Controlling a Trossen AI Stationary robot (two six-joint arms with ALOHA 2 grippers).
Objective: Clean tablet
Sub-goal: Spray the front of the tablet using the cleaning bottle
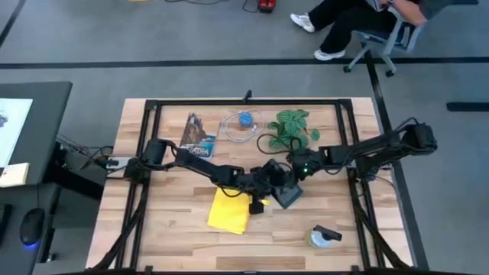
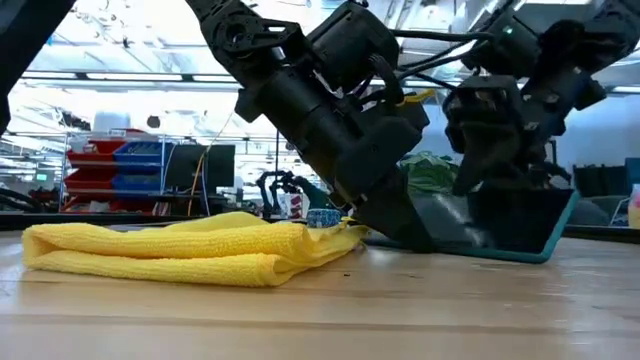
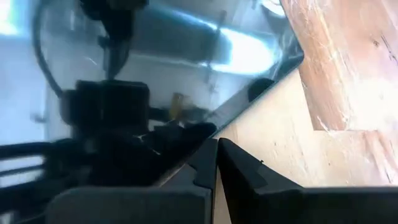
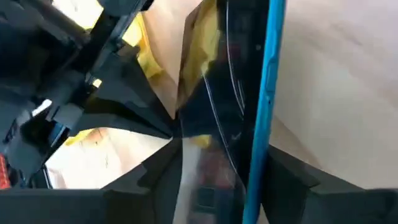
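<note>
Tabletop [image 1: 176, 237]: pale wood planks inside a dark metal frame; its near half is mostly bare.
Tablet [image 2: 500, 225]: near the tabletop's middle, toward the right edge; one edge rests on the wood and the other is lifted, so the dark glossy screen stands tilted; a teal rim shows along its edge.
Right gripper [image 2: 505, 195]: at the tablet's raised side, fingers closed onto the tablet, one on either face in the right wrist view.
Left gripper [image 2: 385, 215]: low at the tablet's other edge, just beside the cloth; its fingers [image 3: 239, 171] are drawn together with only a thin slit between them, tips at the tablet's edge, and whether they pinch anything cannot be told.
Yellow cloth [image 1: 229, 211]: folded, flat on the wood toward the near edge, one corner reaching the left gripper.
ACADIA booklet [image 1: 197, 137]: near the far edge, left of the middle.
Clear bag [image 1: 241, 124]: by the far edge, a blue object inside.
Green plant sprig [image 1: 294, 127]: by the far edge, right of the bag.
Spray bottle [image 1: 324, 236]: standing near the near right corner.
Room: grey floor; a seated person's legs [image 1: 332, 23] and an office chair beyond the far edge; red and blue bins [image 2: 125, 165] on shelving behind the table; a dark desk to the left.
</note>
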